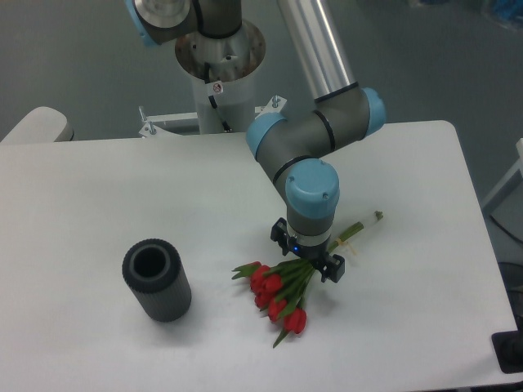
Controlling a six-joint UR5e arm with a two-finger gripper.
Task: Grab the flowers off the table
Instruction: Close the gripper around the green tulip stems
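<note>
One bunch, the flowers [282,296], lies flat on the table [98,196]; my gripper [307,257] straddles its bundled stems, jaws apart, because stems offer firmest purchase.

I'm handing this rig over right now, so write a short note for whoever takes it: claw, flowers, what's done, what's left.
Claw: low over the stems, jaws apart on either side of them; they have not closed yet.
Flowers: lying flat on the table, red buds toward the front edge, stems running back under the claw.
Vase: upright to the left, well apart.
Done: approach to the stems.
Left: close, then lift.
</note>
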